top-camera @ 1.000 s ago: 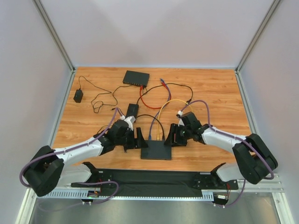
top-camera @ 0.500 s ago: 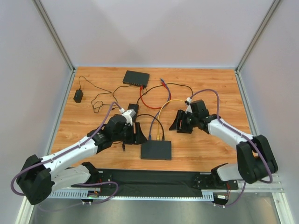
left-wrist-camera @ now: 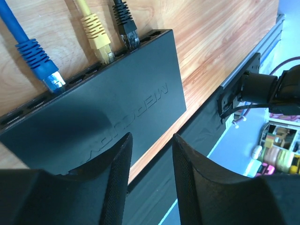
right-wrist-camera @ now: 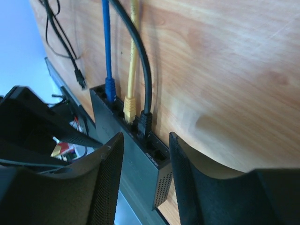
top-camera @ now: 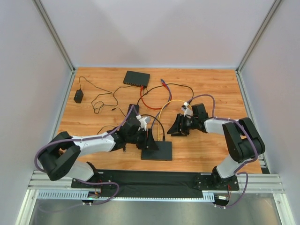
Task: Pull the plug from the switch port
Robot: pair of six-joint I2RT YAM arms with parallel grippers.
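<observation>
Left jaws stood part open, empty, above switch (left-wrist-camera: 108,117); contact unclear. Right jaws stood part open, empty, pointed at black plug (right-wrist-camera: 144,123). Overhead view hid both gaps.

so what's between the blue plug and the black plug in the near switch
The yellow plug, seated in the switch between the blue plug and the black plug. The left wrist view shows it clearest; the right wrist view agrees.
</observation>
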